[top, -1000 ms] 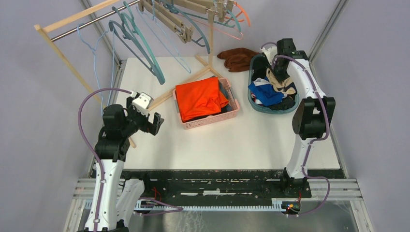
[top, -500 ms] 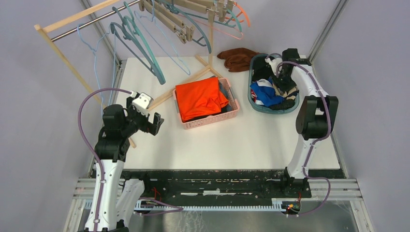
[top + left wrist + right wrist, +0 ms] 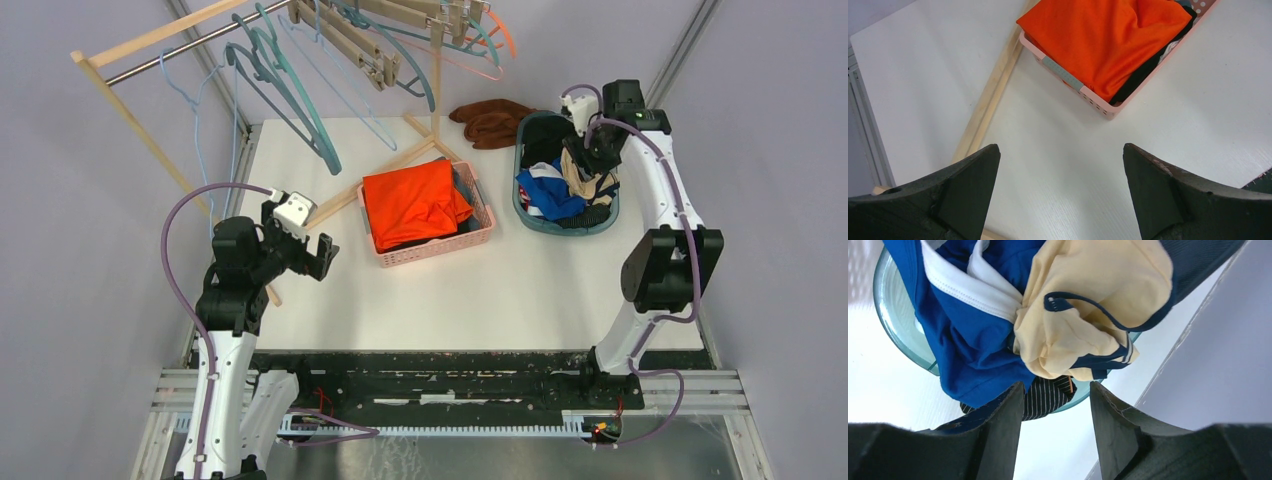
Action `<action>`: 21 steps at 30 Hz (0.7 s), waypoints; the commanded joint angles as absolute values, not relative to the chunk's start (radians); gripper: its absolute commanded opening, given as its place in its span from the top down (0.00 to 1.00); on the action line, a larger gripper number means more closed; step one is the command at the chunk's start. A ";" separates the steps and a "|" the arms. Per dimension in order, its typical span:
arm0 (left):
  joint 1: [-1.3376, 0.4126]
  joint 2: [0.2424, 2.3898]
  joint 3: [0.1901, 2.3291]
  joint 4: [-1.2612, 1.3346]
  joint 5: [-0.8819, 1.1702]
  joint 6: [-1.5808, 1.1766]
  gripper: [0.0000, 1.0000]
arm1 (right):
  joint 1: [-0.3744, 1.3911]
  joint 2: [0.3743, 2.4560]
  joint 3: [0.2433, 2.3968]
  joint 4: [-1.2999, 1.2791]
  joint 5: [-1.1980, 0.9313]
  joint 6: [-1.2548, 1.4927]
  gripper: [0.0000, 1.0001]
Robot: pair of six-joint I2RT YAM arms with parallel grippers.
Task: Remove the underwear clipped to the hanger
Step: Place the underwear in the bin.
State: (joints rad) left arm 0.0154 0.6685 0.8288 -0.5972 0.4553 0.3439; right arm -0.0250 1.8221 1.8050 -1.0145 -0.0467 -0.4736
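The underwear lies piled in a teal basket (image 3: 528, 215) at the back right: a royal blue and white brief (image 3: 548, 195), a beige one (image 3: 585, 180) and a dark navy one (image 3: 540, 150). My right gripper (image 3: 592, 155) hovers over the pile, open and empty. In the right wrist view its fingers (image 3: 1057, 386) stand apart above the blue brief (image 3: 968, 340), the beige brief (image 3: 1088, 305) and a dark striped piece (image 3: 1048, 397). The wooden clip hangers (image 3: 350, 40) hang on the rack with nothing clipped that I can see. My left gripper (image 3: 318, 255) is open and empty, over bare table in its wrist view (image 3: 1060, 190).
A pink basket (image 3: 480, 232) with an orange garment (image 3: 410, 200) stands mid-table, also in the left wrist view (image 3: 1108, 40). A brown cloth (image 3: 490, 120) lies at the back. The wooden rack leg (image 3: 988, 100) crosses the table on the left. Plastic hangers (image 3: 290, 100) hang from the rail.
My right arm has risen a little over the teal basket, and the beige brief now lies on top of the pile. The left arm has not moved.
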 commanded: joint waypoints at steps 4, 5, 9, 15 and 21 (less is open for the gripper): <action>0.018 0.658 0.833 -0.584 0.484 0.382 0.01 | -0.077 1.891 1.944 -0.988 -0.090 -0.413 0.47; 0.019 0.657 0.833 -0.583 0.484 0.382 0.01 | -0.081 1.923 1.961 -0.990 -0.096 -0.403 0.49; 0.020 0.655 0.833 -0.587 0.483 0.385 0.01 | -0.094 2.004 1.983 -0.983 -0.119 -0.373 0.50; 0.018 0.652 0.831 -0.588 0.485 0.388 0.01 | -0.098 2.074 1.856 -0.915 -0.103 -0.364 0.50; 0.018 0.654 0.832 -0.589 0.488 0.390 0.01 | -0.105 2.108 1.777 -0.877 -0.062 -0.382 0.48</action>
State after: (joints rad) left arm 0.0154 0.6628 0.8288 -0.5980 0.4561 0.3443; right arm -0.1001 2.0861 1.8050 -0.8970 -0.0822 -0.3820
